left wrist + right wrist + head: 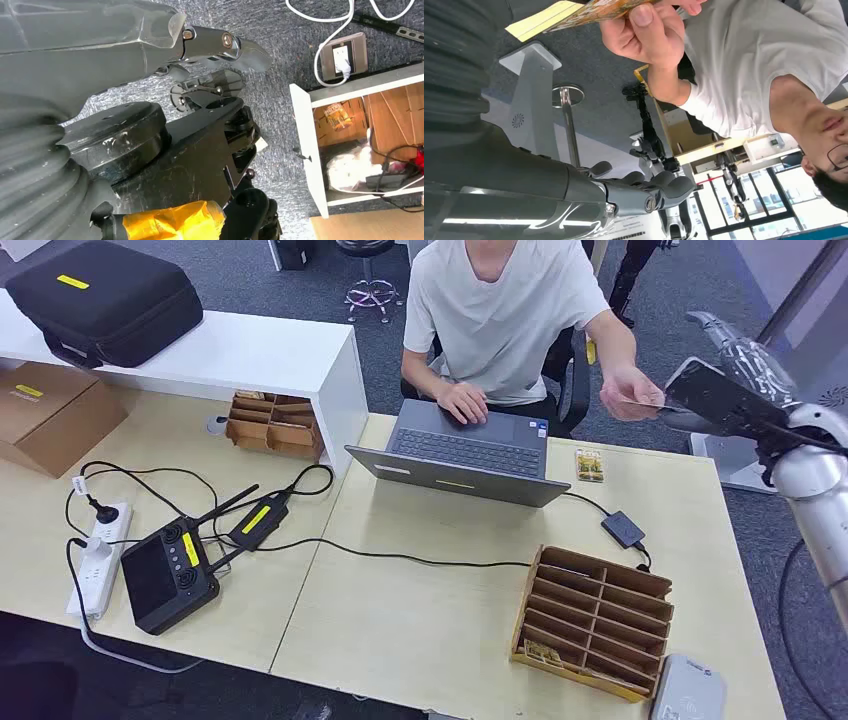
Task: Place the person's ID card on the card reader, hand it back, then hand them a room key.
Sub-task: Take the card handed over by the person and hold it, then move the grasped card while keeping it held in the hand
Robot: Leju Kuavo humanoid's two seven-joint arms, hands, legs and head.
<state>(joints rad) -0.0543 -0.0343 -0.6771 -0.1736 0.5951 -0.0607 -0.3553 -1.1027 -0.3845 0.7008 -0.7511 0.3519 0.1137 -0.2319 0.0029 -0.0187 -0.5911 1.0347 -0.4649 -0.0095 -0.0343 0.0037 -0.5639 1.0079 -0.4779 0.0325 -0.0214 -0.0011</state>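
Observation:
A person sits behind the desk and holds a thin yellow-orange ID card [640,403] out toward my right hand [735,375], which is raised past the desk's right edge. In the right wrist view the person's fingers pinch the card [569,17]. My thumb [659,192] is right by it, and my hand holds nothing. The grey card reader [690,690] lies at the near right corner of the desk. Beside it stands a wooden slotted rack [600,610] with a key card [543,652] in a front slot. My left hand [215,65] hangs over the floor with its fingers apart.
An open laptop [465,455] sits before the person, with a power brick [623,528] and a small card [590,464] to its right. On the left desk lie a black controller [165,575], a power strip [95,560] and cables. A white shelf [250,355] carries a black case.

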